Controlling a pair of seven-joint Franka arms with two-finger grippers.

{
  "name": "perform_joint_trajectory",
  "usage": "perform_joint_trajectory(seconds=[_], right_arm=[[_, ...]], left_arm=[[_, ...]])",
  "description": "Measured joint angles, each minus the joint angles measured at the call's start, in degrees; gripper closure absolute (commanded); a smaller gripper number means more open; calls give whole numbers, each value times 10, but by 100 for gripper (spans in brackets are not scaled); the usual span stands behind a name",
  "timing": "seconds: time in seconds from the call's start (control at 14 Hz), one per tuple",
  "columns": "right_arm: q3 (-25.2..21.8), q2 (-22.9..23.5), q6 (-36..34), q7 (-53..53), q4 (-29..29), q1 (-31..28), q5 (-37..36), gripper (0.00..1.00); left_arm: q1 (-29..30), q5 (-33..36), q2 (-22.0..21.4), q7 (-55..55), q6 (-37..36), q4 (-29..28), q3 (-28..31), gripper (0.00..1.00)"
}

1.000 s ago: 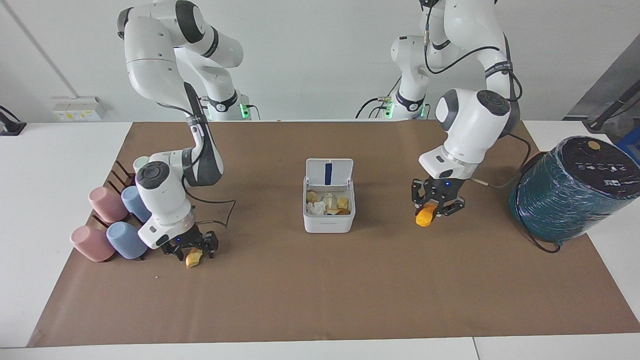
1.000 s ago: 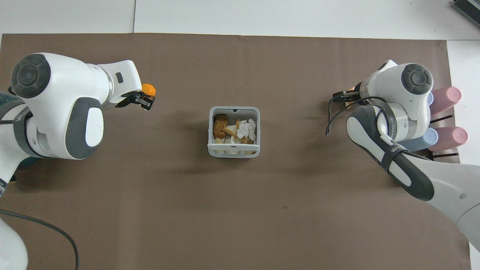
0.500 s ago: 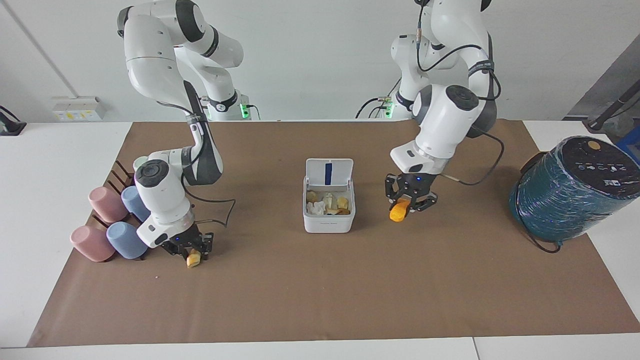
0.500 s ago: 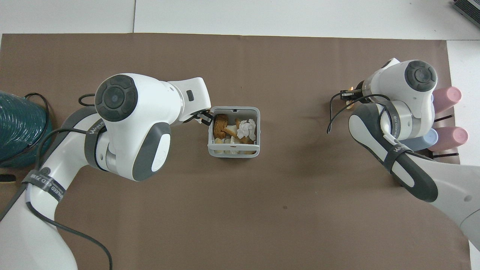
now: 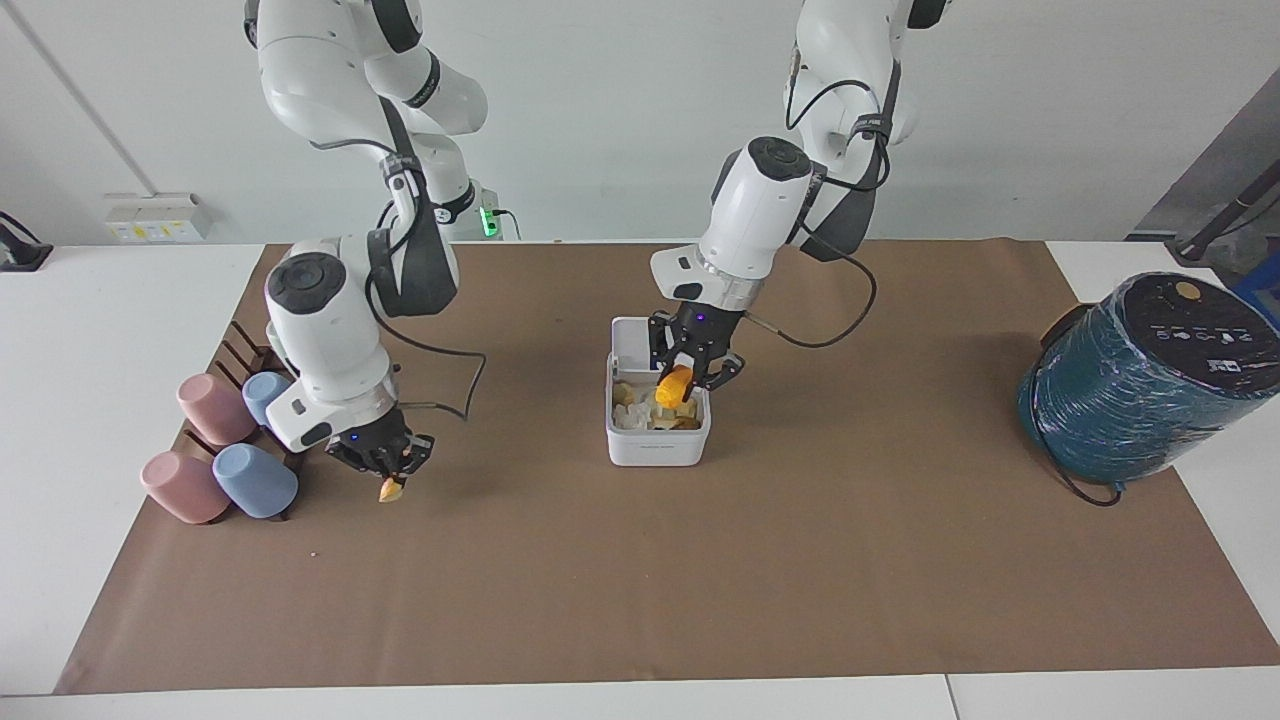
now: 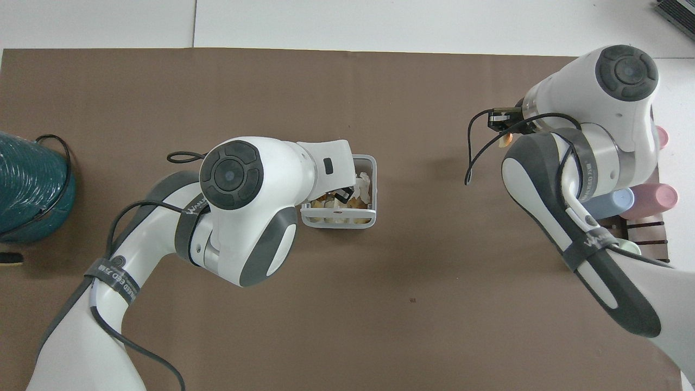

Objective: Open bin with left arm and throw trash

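Observation:
The white bin (image 5: 657,447) stands at the middle of the brown mat with its lid (image 5: 632,338) swung up. Several scraps lie in it, among them a white wad (image 5: 630,418). My left gripper (image 5: 690,372) hangs over the open bin, opening to let go of an orange peel bit (image 5: 675,385). My right gripper (image 5: 383,462) is a little above the mat beside the cups, shut on a yellow peel bit (image 5: 391,489). In the overhead view the left arm covers part of the bin (image 6: 336,222), and the right gripper (image 6: 502,120) shows with the yellow bit (image 6: 508,139) under it.
Pink and blue cups (image 5: 215,408) lie on a slotted rack at the right arm's end of the table. A big teal wrapped cylinder (image 5: 1150,380) with a cable stands at the left arm's end. Brown mat (image 5: 640,580) covers the table.
My left gripper carried the orange bit from near the teal cylinder to over the open bin. My right gripper closed on the yellow bit and lifted it off the mat.

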Motion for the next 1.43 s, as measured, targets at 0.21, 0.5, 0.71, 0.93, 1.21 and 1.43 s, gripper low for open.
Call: perform_joint_trajectory(seconds=[0.21,0.5,0.71,0.93,1.21,1.43], right_arm=[[32,-19,-27,71,29,20,29,100],[36,-17,-15,165,46,66,107,100],[37,-10,22,229,46,119,152,100],[38,1,43,278,45,157,172,100],[38,37,61,308,30,191,176,79],[35,42,64,308,17,191,177,0]], left_arm=[[-5,0,0,0,1,0,1,0],[3,0,-4,0,-33,2,15,0],[45,0,-23,-15,-118,3,24,0],[97,0,-45,-60,-174,3,26,0],[148,20,-79,-84,-205,-2,31,0],[206,30,-113,-84,-245,-5,34,0]])
